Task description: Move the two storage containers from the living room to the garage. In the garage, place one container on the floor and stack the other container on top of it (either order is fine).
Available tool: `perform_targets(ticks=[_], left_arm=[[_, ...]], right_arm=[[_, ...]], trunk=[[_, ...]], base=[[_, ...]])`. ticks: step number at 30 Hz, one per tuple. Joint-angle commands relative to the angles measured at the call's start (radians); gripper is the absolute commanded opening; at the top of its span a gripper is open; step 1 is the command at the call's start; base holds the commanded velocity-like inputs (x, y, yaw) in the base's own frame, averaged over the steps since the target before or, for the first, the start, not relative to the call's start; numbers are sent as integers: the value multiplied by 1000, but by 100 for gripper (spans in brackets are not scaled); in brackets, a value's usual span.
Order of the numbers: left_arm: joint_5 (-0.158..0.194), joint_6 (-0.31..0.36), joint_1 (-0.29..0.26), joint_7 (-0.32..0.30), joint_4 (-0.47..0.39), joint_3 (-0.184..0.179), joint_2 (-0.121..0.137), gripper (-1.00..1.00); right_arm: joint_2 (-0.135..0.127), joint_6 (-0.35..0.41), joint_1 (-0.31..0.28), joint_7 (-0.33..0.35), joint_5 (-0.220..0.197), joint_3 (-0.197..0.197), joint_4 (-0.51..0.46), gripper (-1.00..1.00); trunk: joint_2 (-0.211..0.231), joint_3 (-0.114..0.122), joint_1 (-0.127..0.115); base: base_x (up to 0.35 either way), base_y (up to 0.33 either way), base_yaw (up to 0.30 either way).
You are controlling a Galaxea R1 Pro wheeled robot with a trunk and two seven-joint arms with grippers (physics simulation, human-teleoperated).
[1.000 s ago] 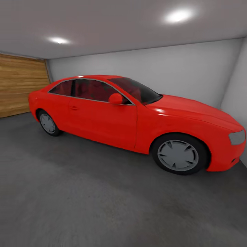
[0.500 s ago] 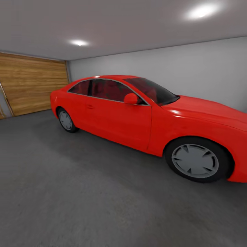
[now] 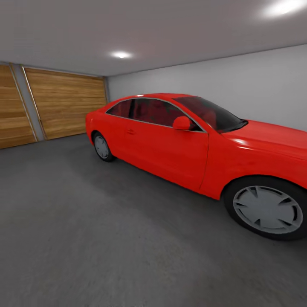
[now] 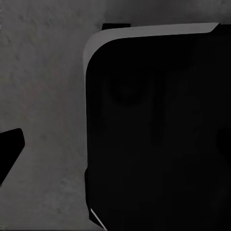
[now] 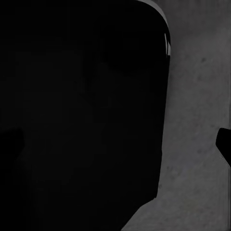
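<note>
— What does the head view take in?
— The garage: a red car (image 3: 204, 149) on the dark concrete floor (image 3: 85, 238), wooden doors (image 3: 64, 106) behind.
— The containers? The jaws?
— No orange-red container is visible. Each wrist view shows perhaps the robot's own dark body over concrete; jaw state cannot be told.

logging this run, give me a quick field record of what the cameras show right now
room: garage with pale grey walls
ground: dark grey concrete floor
vehicle: red car, parked at right of head view, side facing the camera
doors: wooden garage doors at far left
ceiling: round lights on
wrist views: dark robot body over grey concrete
storage containers: none to be seen
grippers: state cannot be judged
</note>
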Motion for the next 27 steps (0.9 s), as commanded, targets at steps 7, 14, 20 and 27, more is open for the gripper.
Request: perform_targets(ticks=[7, 14, 20, 27], left_arm=[[1, -2, 0, 1, 0, 0, 0, 100], [1, -2, 0, 1, 0, 0, 0, 100], [1, -2, 0, 1, 0, 0, 0, 100], [1, -2, 0, 1, 0, 0, 0, 100]], right_arm=[[0, -3, 0, 3, 2, 0, 0, 100], [-1, -3, 0, 2, 1, 0, 0, 100], [0, -3, 0, 1, 1, -1, 0, 100], [0, -4, 0, 0, 1, -1, 0, 100]], trunk=[[0, -1, 0], [0, -1, 0], [0, -1, 0], [0, -1, 0]], base=[[0, 0, 276], [0, 0, 276], [0, 0, 276], [0, 0, 276]])
